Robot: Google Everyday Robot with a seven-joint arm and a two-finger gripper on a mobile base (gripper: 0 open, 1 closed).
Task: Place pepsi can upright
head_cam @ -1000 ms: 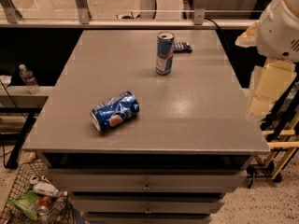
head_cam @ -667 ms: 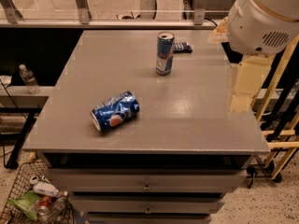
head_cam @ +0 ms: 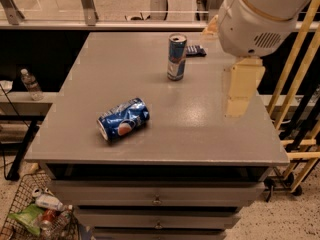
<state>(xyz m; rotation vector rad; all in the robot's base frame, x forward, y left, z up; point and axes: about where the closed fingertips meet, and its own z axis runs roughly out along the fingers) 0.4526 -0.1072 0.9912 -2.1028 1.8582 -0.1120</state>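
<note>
The pepsi can (head_cam: 123, 120), dark blue with a red, white and blue round logo, lies on its side on the front left part of the grey table (head_cam: 100, 64). Its silver top points to the front left. My arm's big white joint (head_cam: 260, 14) fills the top right. Below it the cream gripper (head_cam: 241, 89) hangs over the table's right side, well to the right of the can and apart from it. It holds nothing that I can see.
A taller, slim blue-and-silver can (head_cam: 176, 57) stands upright at the back middle, with a small dark object (head_cam: 195, 50) behind it. Yellow rails (head_cam: 295, 84) stand to the right. A water bottle (head_cam: 31, 83) and a wire basket of litter (head_cam: 35, 214) are at the left.
My arm has swung left, from the right edge of the view to over the table's right side. The pepsi can and the slim can have not moved.
</note>
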